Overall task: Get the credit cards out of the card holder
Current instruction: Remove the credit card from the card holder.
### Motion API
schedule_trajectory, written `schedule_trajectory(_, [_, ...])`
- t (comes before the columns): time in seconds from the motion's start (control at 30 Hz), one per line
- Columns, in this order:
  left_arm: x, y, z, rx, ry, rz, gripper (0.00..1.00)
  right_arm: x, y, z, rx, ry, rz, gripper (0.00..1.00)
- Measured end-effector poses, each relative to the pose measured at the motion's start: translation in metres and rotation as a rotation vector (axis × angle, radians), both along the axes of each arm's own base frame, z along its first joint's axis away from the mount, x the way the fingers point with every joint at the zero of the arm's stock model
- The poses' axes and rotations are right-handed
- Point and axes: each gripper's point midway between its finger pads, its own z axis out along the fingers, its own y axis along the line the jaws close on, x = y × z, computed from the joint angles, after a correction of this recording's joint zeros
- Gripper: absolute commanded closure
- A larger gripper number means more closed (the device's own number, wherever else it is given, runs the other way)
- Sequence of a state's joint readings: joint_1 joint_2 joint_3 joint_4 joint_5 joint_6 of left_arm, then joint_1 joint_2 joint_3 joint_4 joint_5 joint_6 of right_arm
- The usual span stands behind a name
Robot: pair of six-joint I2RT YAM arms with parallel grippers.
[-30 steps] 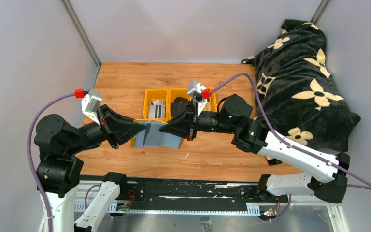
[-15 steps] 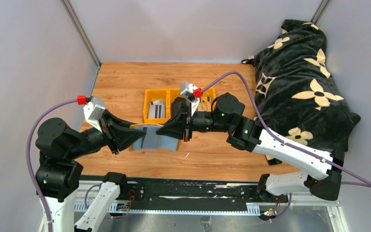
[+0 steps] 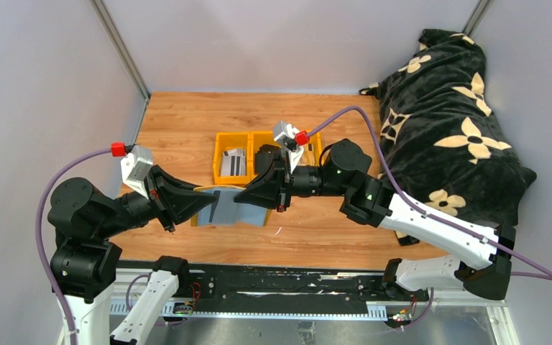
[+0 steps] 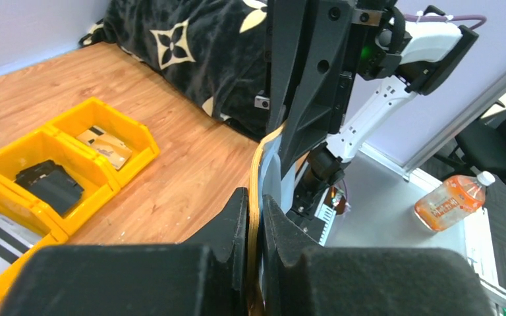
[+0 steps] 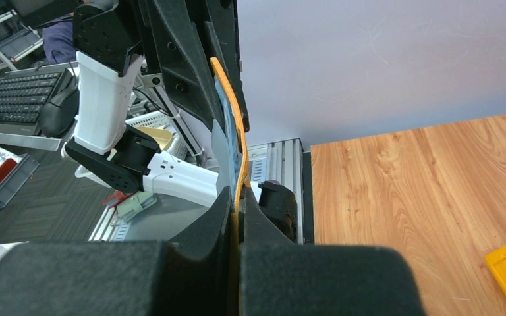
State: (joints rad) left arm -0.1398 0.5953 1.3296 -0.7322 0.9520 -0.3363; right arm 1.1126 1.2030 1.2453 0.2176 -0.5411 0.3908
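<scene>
Yellow bins (image 3: 218, 152) sat just behind the mustard card holder (image 3: 233, 205), which I saw spread over the wooden table (image 3: 187, 122) with my left gripper (image 3: 205, 200) and right gripper (image 3: 249, 195) each clamped on one edge, while one bin held striped credit cards (image 3: 234, 162), the next a black folded item (image 3: 264, 157) and the third a tan card (image 4: 102, 139).

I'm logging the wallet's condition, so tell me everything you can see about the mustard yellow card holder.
The card holder is a small folding wallet, mustard yellow outside with a grey-blue lining, seemingly soft leather or fabric. It is spread open and slightly bowed, lining toward the top camera. The left claw pinches its left flap, the right claw its right flap. It is on the arms' side of the yellow bins. No card shows in it.
</scene>
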Motion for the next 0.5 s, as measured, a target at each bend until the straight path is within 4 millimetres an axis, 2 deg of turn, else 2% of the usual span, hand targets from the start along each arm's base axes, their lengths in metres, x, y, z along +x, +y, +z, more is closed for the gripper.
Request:
schedule_trajectory(0.1, [-0.001, 0.000, 0.003, -0.008, -0.006, 0.001, 0.89, -0.003, -0.001, 0.001, 0.015, 0.001, 0.015, 1.00])
schedule_trajectory(0.3, [0.000, -0.001, 0.002, -0.029, -0.017, 0.003, 0.74, -0.007, 0.002, 0.004, 0.032, 0.015, 0.048, 1.00])
schedule_trajectory(0.5, [-0.001, -0.005, -0.027, -0.035, 0.093, -0.042, 0.66, -0.005, 0.012, 0.004, 0.048, 0.024, 0.070, 1.00])
